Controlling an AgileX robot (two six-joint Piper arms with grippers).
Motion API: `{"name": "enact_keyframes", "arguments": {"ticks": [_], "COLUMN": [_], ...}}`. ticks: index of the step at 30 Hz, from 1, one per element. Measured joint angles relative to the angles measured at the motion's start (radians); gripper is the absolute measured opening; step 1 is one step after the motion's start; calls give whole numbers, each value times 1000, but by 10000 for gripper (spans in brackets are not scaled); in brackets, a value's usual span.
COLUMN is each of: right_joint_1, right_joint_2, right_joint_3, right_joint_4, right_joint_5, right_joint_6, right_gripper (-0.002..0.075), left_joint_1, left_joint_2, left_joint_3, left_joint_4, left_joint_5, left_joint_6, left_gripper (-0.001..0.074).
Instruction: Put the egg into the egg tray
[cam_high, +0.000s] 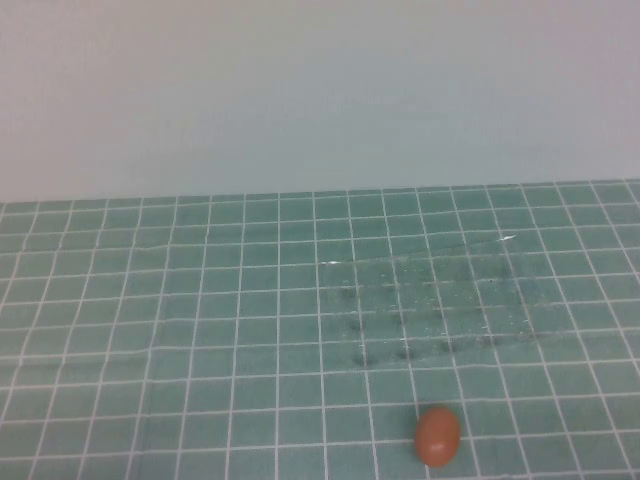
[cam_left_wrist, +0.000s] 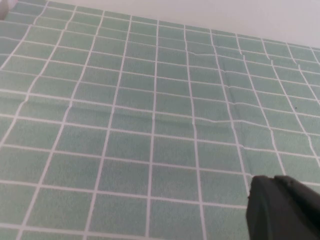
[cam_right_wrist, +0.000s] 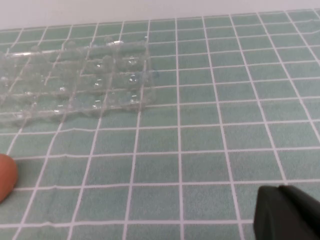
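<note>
The orange-brown egg (cam_high: 438, 435) lies on the green grid mat near the front edge, right of centre. The clear egg tray (cam_high: 512, 243) lies flat just behind it, its cups empty. Neither arm shows in the high view. In the right wrist view the egg (cam_right_wrist: 6, 176) peeks in at the frame edge and the tray (cam_right_wrist: 145, 91) lies beyond it. My right gripper (cam_right_wrist: 280, 189) is a dark tip above bare mat, apart from both, its fingers together and empty. My left gripper (cam_left_wrist: 275, 179) is also a dark closed tip over bare mat, with no egg or tray in its view.
The green grid mat (cam_high: 180, 320) covers the table and has slight wrinkles (cam_left_wrist: 210, 117). A plain pale wall (cam_high: 320, 90) rises behind the mat's far edge.
</note>
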Motion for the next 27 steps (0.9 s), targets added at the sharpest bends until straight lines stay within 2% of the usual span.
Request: {"name": "enact_keyframes", "arguments": {"ticks": [15,17,25,27], "right_joint_1": [-2,-2,-2,-2], "right_joint_2": [0,0,0,0], "right_joint_3": [0,7,7,7], "right_joint_4": [29,135,780,887], "right_joint_5": [-13,-65,-391,-456], "right_joint_6": [7,31,93,93], "right_gripper": [-2,-2,-2,-2], "left_joint_1": [0,0,0,0], "left_joint_2": [0,0,0,0], "left_joint_3": [0,0,0,0], "left_joint_4": [0,0,0,0], "left_joint_5": [0,0,0,0], "left_joint_6": [0,0,0,0], "left_gripper": [-1,-1,-1,-1]}}
